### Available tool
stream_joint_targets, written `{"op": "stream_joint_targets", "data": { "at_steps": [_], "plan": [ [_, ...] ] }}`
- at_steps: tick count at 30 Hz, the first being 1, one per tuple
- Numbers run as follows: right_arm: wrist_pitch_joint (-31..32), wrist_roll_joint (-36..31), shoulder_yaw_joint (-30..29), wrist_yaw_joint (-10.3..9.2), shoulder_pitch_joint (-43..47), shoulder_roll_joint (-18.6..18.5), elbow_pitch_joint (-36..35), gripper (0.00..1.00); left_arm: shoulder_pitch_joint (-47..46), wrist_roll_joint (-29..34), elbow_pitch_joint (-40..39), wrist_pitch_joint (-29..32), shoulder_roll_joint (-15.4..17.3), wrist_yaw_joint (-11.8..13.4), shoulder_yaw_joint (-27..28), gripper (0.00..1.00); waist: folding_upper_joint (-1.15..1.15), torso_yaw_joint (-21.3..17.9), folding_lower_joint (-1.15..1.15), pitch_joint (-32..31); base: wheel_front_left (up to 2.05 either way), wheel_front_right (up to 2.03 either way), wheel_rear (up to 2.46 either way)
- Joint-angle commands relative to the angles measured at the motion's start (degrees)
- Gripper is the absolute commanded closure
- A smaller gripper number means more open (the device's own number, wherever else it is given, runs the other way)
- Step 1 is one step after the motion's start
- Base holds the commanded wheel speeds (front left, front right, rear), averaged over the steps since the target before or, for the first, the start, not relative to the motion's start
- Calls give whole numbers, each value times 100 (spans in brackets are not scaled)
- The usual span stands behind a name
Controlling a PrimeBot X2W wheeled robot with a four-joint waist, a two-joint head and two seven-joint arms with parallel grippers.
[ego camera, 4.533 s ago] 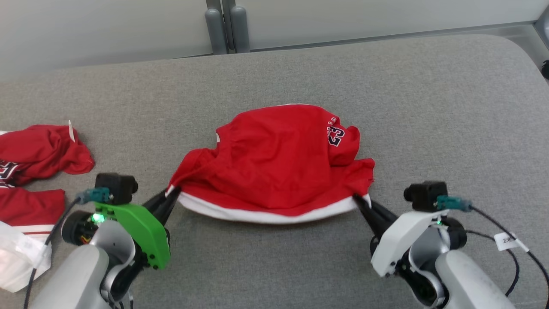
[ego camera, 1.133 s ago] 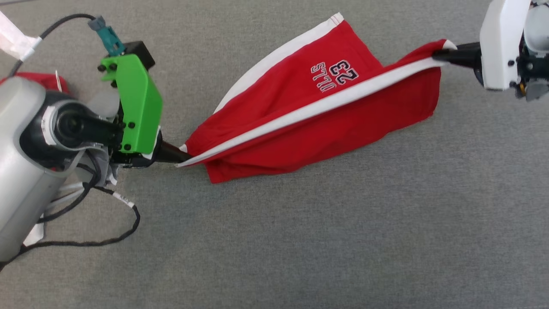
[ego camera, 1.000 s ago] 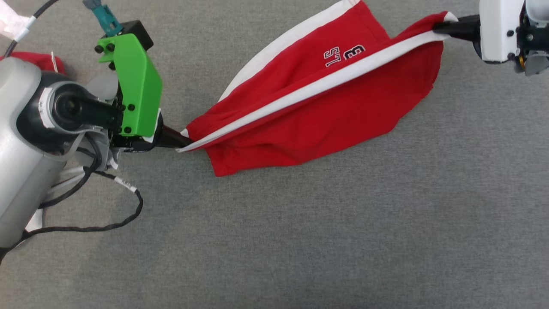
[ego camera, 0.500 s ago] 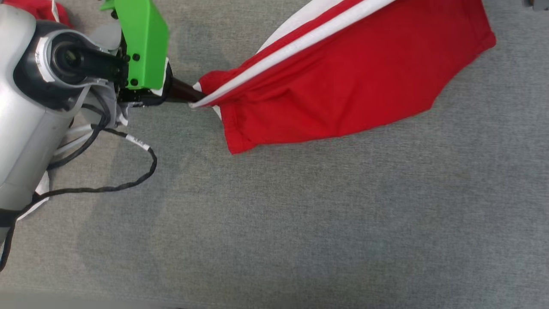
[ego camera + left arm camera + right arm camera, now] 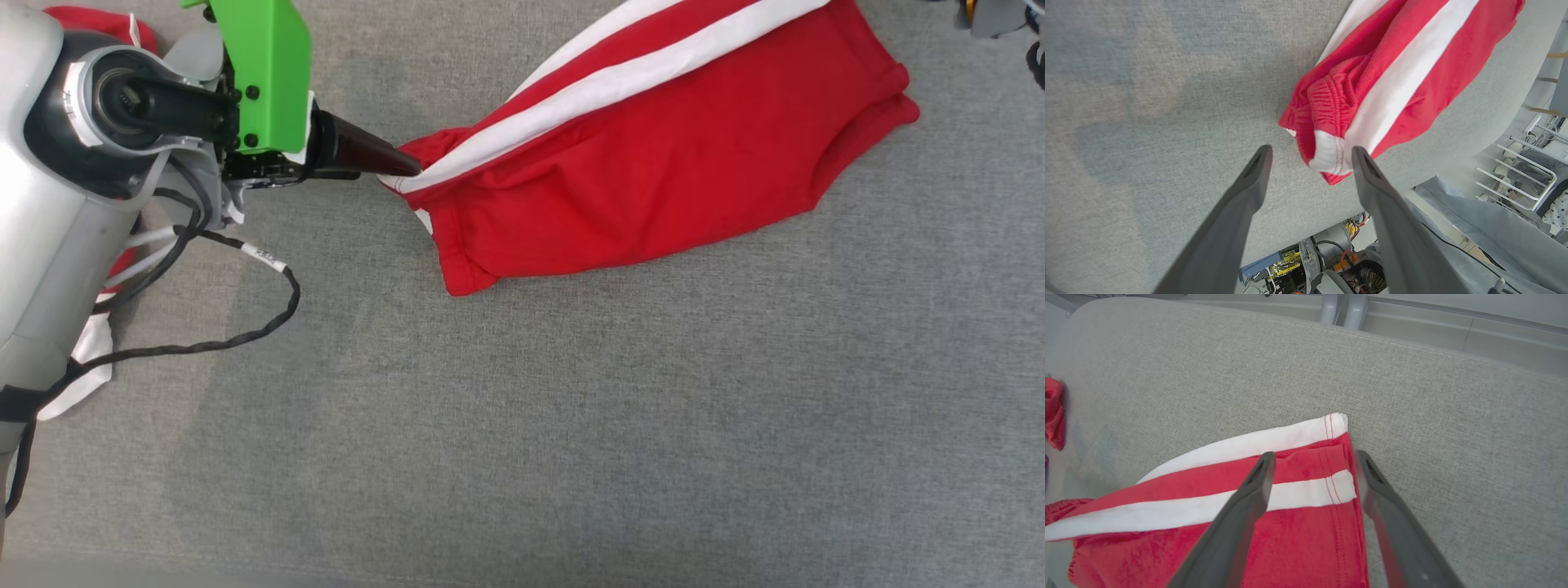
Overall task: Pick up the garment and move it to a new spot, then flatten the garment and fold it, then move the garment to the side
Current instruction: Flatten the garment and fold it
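Left gripper (image 5: 404,166), upper left in the head view, points at red white-striped cloth shorts (image 5: 653,180) lying top centre on grey fabric (image 5: 571,425). Left wrist view: fingers splayed, released, waistband corner between them. Right wrist view: right gripper (image 5: 1312,457) likewise released, over the hem.

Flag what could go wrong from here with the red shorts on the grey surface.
1. The bunched waistband corner sits between the fingers of the open left gripper; withdrawing could snag and drag it.
2. The red shorts lie skewed with overlapping layers, so folding now may trap creases.
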Motion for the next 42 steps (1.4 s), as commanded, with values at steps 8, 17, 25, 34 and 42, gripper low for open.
{"op": "stream_joint_targets", "data": {
  "at_steps": [8,17,25,34,42],
  "plan": [
    [-1300,344,162,-1,694,-89,-199,0,263,174,161,-843,70,-430,306,0,0,-100,0,-789,0,0,0],
    [-3846,367,527,-2,1632,-382,-722,0,1087,715,-182,-2920,191,-1373,787,0,0,-96,0,-1363,0,0,0],
    [-6186,11,633,-2,2614,-501,-545,0,2426,2085,-743,-5895,357,-1383,1117,0,0,-5,0,-1788,0,0,0],
    [-6509,-188,370,-2,3087,-266,325,0,4004,2940,-1327,-7901,237,-882,1169,0,0,261,0,-1744,0,0,0],
    [-5877,71,671,-2,2611,-483,1358,0,4854,3162,-1531,-8675,-358,-738,1399,0,0,787,0,-1321,0,0,0]
  ]
}}
